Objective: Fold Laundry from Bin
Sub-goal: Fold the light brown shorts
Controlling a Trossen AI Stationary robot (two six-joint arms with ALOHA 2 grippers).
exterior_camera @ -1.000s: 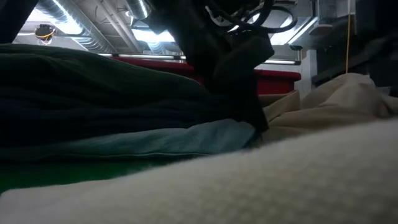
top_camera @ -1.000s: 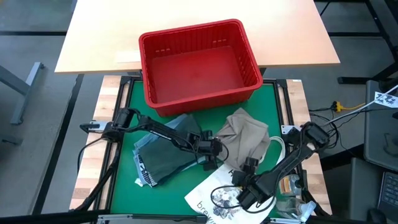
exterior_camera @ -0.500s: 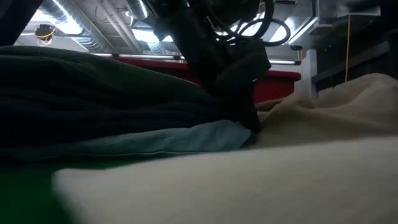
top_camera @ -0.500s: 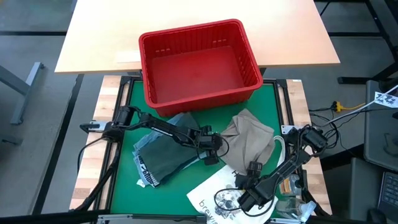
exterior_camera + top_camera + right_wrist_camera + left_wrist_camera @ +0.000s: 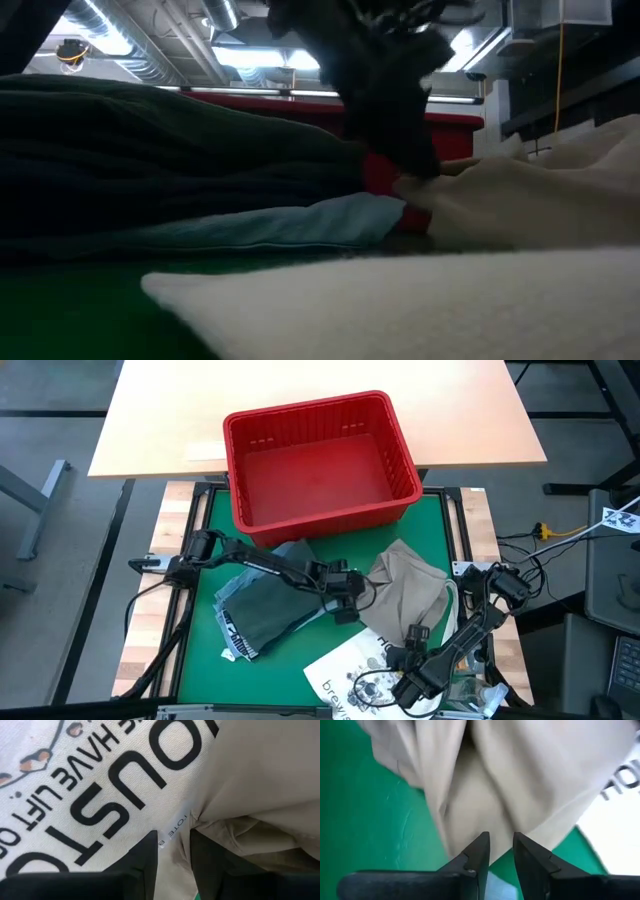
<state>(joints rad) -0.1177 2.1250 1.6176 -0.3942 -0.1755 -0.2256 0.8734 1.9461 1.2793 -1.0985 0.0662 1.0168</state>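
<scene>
Laundry point(image 5: 270, 605) lies out on the green table point(image 5: 205, 660) and the red bin point(image 5: 318, 465) stands empty behind it, so unloading looks done. Folding seems hardly begun: the khaki garment point(image 5: 405, 585) sits rumpled in the middle, partly over a white tote point(image 5: 345, 670), and the dark green and denim pieces lie in a loose stack to its left.

Both arms are working on the khaki garment. The left pincer point(image 5: 347, 600) is low at its left edge, between it and the dark stack; in the left wrist view its fingers point(image 5: 479, 851) stand close together with only a thin gap, right at the cloth's hem, and I cannot tell whether they have caught fabric. The right pincer point(image 5: 418, 652) is at the garment's near edge where it overlaps the tote; its fingers point(image 5: 145, 851) are also nearly together, beside the hem, with the grip equally unclear.
</scene>
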